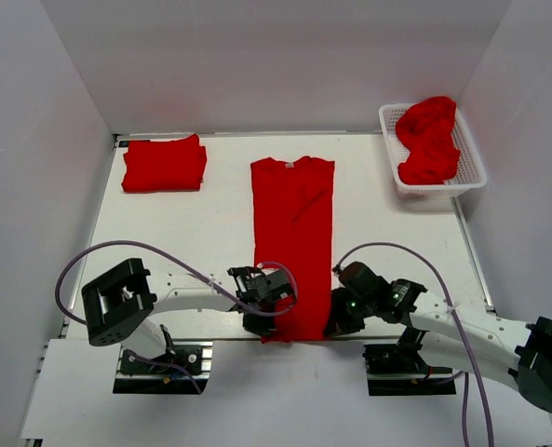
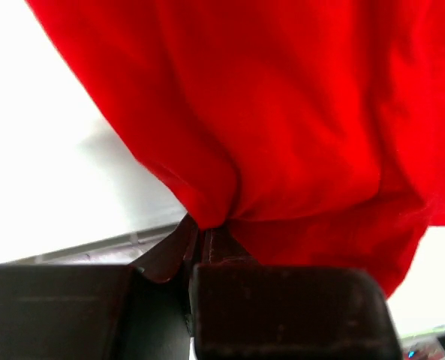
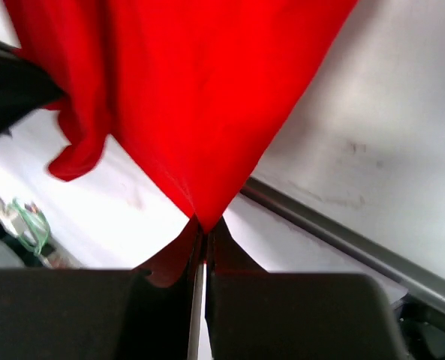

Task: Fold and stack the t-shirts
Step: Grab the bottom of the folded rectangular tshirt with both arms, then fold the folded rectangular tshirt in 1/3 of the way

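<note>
Top external, lower centre: pinched hem corners of plain red cloth t-shirt (image 1: pixel 292 223) with left gripper (image 1: pixel 262 319) and right gripper (image 1: pixel 337 321); risked slipping under uneven lift.

T-shirts (image 1: pixel 292 233) matt red cloth; basket (image 1: pixel 436 189) white plastic.

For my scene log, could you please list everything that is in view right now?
long t-shirt: one, red, folded into a narrow strip down the table's middle.
folded t-shirts: number unclear, red, far left of the table.
crumpled t-shirts: number unclear, red, in the basket.
basket: one, white lattice, far right corner.
table: one, white, under everything.
left gripper: one, black, shut on the long t-shirt's near left corner.
right gripper: one, black, shut on its near right corner.
</note>
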